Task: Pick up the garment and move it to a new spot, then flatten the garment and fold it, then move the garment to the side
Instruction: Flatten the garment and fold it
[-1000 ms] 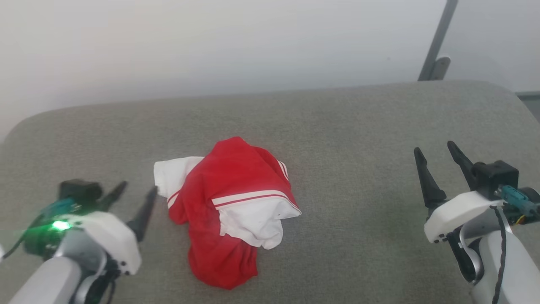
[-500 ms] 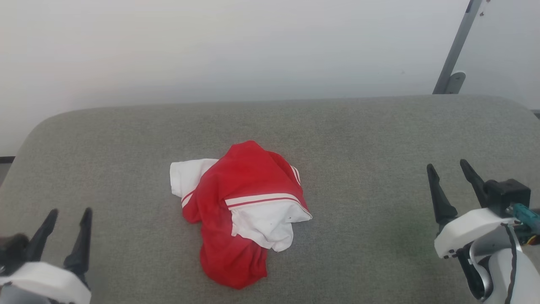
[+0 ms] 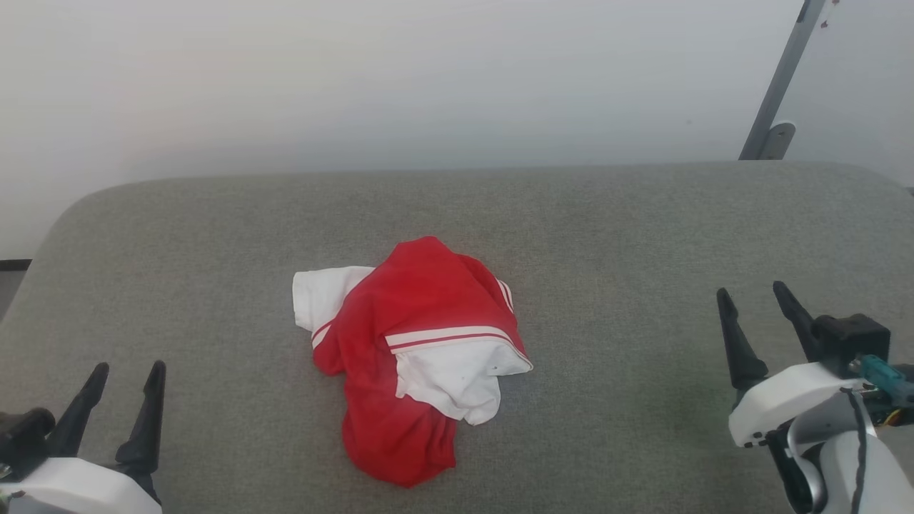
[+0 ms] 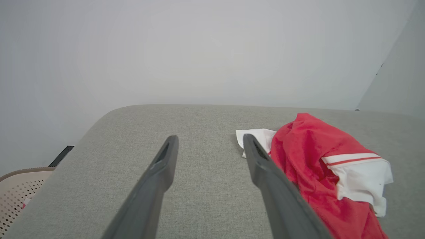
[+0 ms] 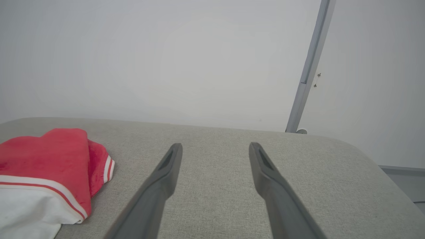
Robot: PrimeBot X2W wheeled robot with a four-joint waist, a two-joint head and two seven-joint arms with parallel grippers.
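garment: a crumpled red-and-white heap, the garment (image 3: 410, 314) is seen at the centre of the head view, lying on the grey padded surface (image 3: 607, 235); it is neither flattened nor folded.
garment detail: a white part is stuck out at the upper left of the heap; a white panel edged with striped trim is draped over the lower right; a red lobe is turned toward the bottom of the frame.
left gripper: the left gripper (image 3: 130, 365) is shown at the lower left of the head view, fingers spread apart, nothing held, well apart from the garment.
left wrist view: the garment is seen at the right of the frame, overlapped in the picture by one finger.
right gripper: the right gripper (image 3: 751, 288) is shown at the lower right of the head view, fingers spread apart, nothing held, well apart from the garment.
right wrist view: the garment is cut off at the lower left of the frame; bare surface is seen between the fingers.
background: a pale wall (image 3: 357, 71) is seen across the top; a metal post (image 3: 782, 78) is seen at the upper right.
basket: a beige perforated basket (image 4: 16, 189) is seen at the lower left corner of the left wrist view, past the surface's edge.
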